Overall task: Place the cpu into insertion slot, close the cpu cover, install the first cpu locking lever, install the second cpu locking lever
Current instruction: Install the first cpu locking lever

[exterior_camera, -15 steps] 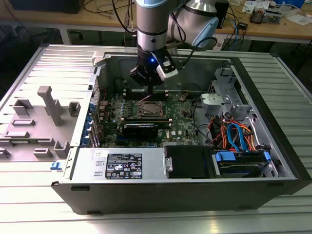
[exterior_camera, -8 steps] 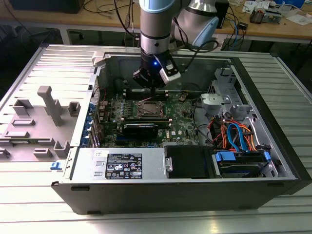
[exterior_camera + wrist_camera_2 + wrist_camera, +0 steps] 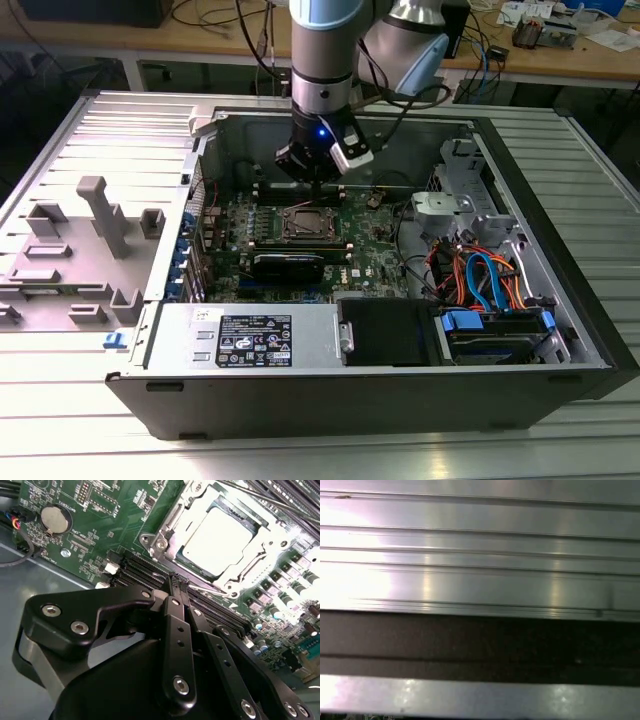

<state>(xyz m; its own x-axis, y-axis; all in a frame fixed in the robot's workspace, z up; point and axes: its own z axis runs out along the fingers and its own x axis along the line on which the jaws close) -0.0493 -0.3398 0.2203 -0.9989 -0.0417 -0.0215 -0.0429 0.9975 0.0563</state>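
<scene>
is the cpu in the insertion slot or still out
In: the cpu lies flat inside the insertion slot, its pale top showing through the cpu cover.

arm point(image 3: 322, 60): upright, reaching down | pincer point(image 3: 176, 580): fingers pressed together, holding nothing

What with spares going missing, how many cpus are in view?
1. The cpu lies in the insertion slot, just beyond the gripper in the second wrist view. More could hide behind the arm.
</scene>
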